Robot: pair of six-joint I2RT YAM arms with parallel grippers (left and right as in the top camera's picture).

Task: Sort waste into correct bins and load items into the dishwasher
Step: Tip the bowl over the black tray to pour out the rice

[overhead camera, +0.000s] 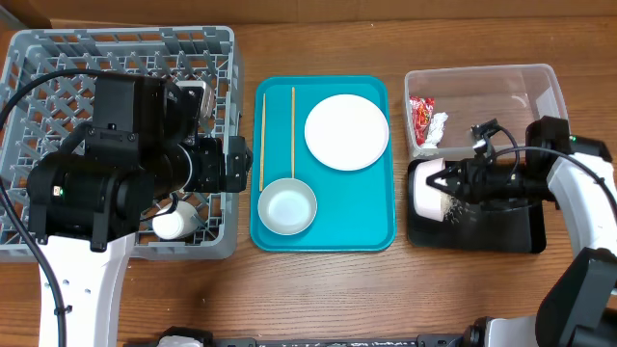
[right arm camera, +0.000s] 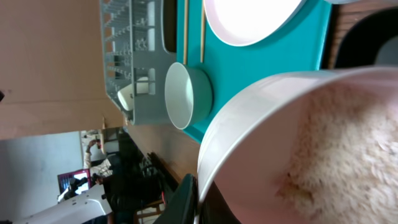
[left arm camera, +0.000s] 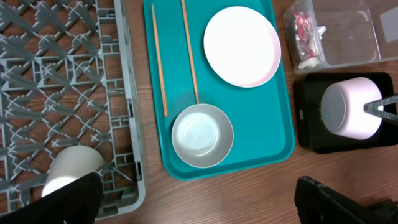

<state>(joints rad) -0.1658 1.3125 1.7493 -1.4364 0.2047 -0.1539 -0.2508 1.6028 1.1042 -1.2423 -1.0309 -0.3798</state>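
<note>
My right gripper [overhead camera: 445,181] is shut on the rim of the white bowl [overhead camera: 424,190], which is tipped on its side over the black tray [overhead camera: 501,231]. White rice grains [right arm camera: 354,143] cling inside the bowl [right arm camera: 249,106], with my right gripper [right arm camera: 199,199] pinching its edge. The red-and-white wrapper [overhead camera: 424,122] lies in the clear tub [overhead camera: 540,77]. On the teal tray [overhead camera: 376,226] are the white plate [overhead camera: 347,131], the pale grey bowl [overhead camera: 286,207] and two chopsticks [overhead camera: 262,140]. A white cup [overhead camera: 172,226] lies in the grey dish rack [overhead camera: 58,58]. My left gripper [left arm camera: 205,205] is open and holds nothing.
My left arm hangs over the rack's right half and hides part of its grid. The teal tray sits between the rack and the two bins. Bare wooden table runs along the front edge.
</note>
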